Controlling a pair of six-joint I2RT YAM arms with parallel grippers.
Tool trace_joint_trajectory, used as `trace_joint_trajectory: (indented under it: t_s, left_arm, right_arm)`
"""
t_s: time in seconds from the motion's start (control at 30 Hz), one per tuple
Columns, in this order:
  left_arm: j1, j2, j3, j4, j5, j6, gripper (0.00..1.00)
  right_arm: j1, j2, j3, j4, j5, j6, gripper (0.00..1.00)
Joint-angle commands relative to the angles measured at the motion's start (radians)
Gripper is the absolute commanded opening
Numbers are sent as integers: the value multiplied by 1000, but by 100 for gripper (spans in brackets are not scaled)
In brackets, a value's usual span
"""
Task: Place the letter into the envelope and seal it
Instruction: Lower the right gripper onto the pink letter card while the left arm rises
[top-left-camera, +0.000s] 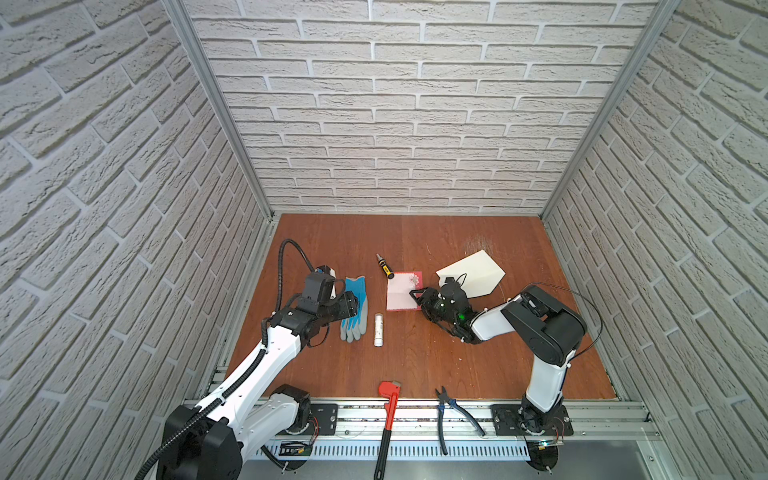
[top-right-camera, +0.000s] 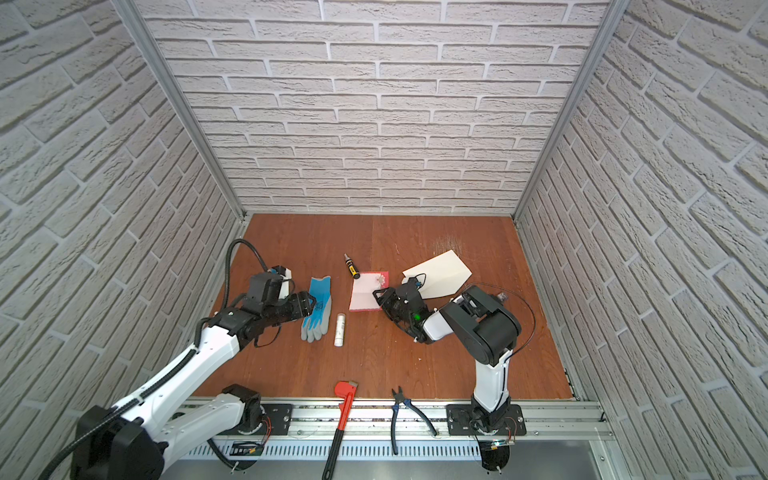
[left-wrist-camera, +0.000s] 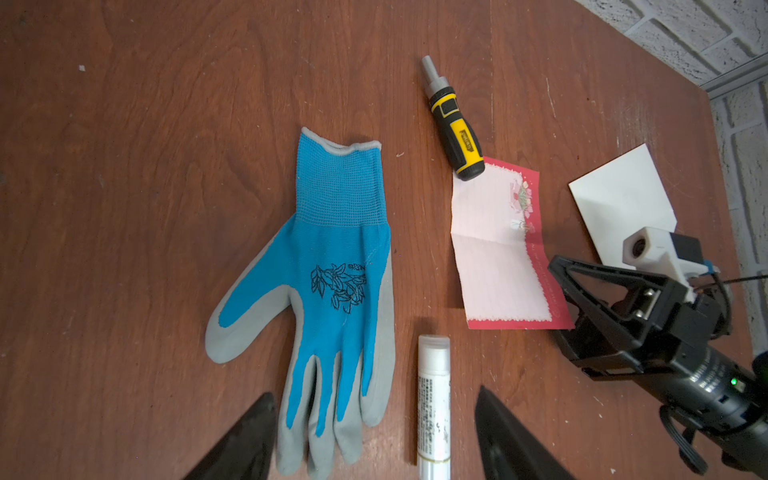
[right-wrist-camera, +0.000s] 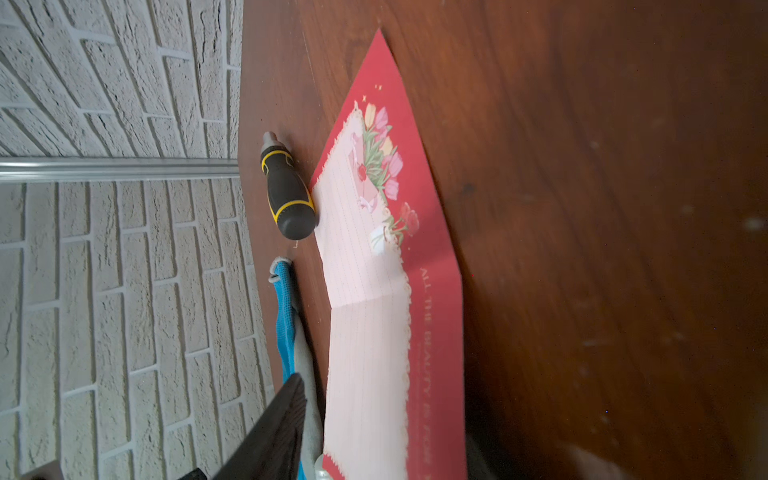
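The letter (top-left-camera: 401, 291) (top-right-camera: 365, 291), pale pink with red edging and a centre crease, lies unfolded on the table mid-scene. The white envelope (top-left-camera: 473, 272) (top-right-camera: 440, 272) (left-wrist-camera: 619, 195) lies to its right and farther back, partly behind my right wrist. My right gripper (top-left-camera: 417, 300) (left-wrist-camera: 557, 299) is turned on its side at the letter's (left-wrist-camera: 494, 249) right red edge. Its jaws stand apart, and one finger (right-wrist-camera: 282, 419) hovers off the letter's (right-wrist-camera: 365, 332) face. My left gripper (top-left-camera: 353, 305) (left-wrist-camera: 375, 392) is open and empty above the glove's fingers.
A blue-grey glove (top-left-camera: 356, 286) (left-wrist-camera: 332, 282) and a white glue stick (top-left-camera: 378, 329) (left-wrist-camera: 433, 407) lie left of the letter. A yellow-black screwdriver (top-left-camera: 385, 267) (right-wrist-camera: 289, 195) touches the letter's far left corner. A red pipe wrench (top-left-camera: 388, 411) and pliers (top-left-camera: 451, 411) lie at the front edge.
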Motion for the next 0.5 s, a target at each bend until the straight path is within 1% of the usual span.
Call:
trace_joint_trajectory:
  t_s: [0.0, 0.1, 0.2, 0.3, 0.33, 0.47]
  left_arm:
    - [-5, -10, 28, 21, -2, 9, 75]
    - [-5, -17, 31, 13, -3, 10, 75]
    - [-5, -28, 40, -4, -8, 14, 75]
    - [-4, -51, 50, -30, -13, 20, 75]
    - [-3, -59, 52, -39, -14, 21, 75]
    - [-5, -103, 57, -77, -21, 21, 75]
  right_arm:
    - [-3, 25, -27, -70, -2, 3, 44]
    - [-4, 12, -33, -72, 1, -2, 35]
    - [-3, -8, -42, -82, 7, -5, 21]
    - [-4, -33, -57, -99, 22, -7, 9]
    - [-3, -42, -61, -105, 25, -7, 7]
    - [-3, -104, -93, -149, 47, -21, 6]
